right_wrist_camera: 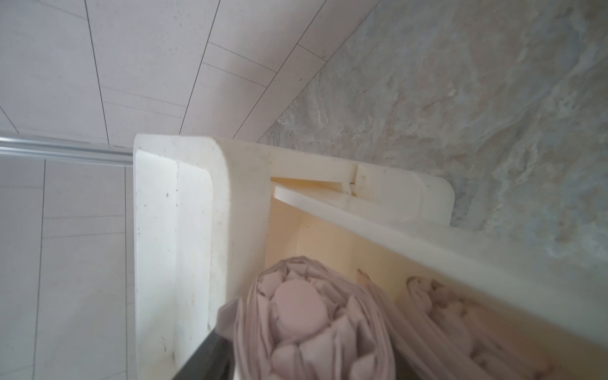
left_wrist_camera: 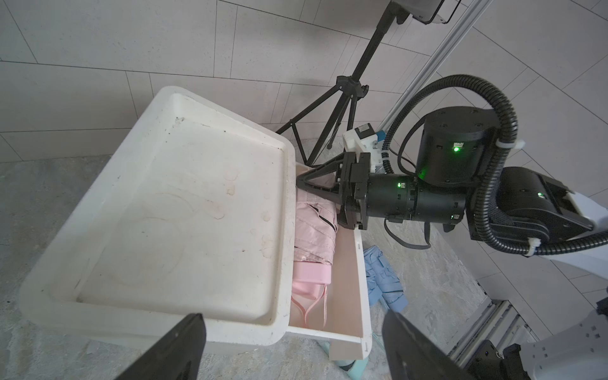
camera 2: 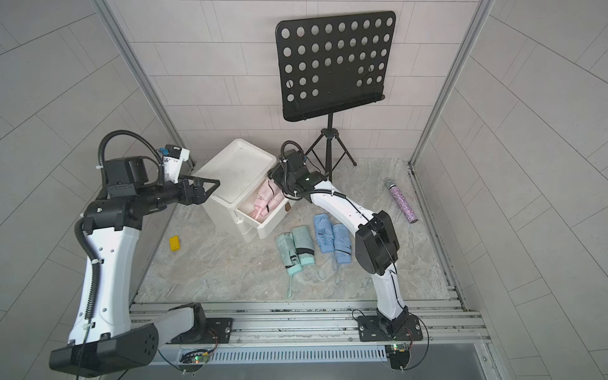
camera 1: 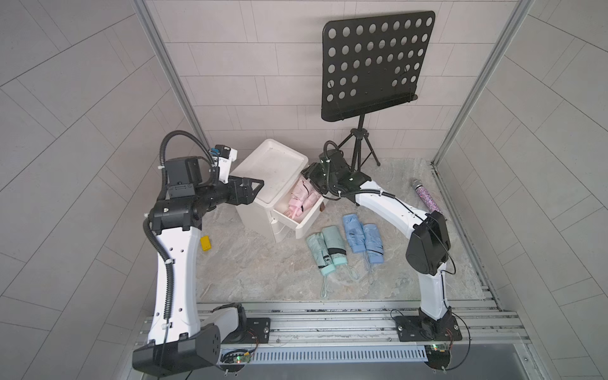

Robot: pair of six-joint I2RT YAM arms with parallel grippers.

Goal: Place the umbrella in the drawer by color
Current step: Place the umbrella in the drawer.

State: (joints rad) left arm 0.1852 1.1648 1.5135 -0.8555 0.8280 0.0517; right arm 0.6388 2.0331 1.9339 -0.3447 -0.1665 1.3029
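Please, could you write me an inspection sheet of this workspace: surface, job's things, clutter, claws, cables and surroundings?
Surface: grey marbled tabletop.
Job's things: white drawer unit with its top drawer open and pink umbrellas inside; two mint umbrellas and two blue umbrellas lie on the tabletop in front.
Clutter: yellow block, glittery microphone, black music stand.
Claws: left claw open, near the unit's edge, holding nothing; right claw at the open drawer over a pink umbrella, grip cannot be told.
Cables: black corrugated hose on the left arm; black cable tied along the right arm.
Surroundings: grey tiled walls, aluminium frame; nothing else seen.
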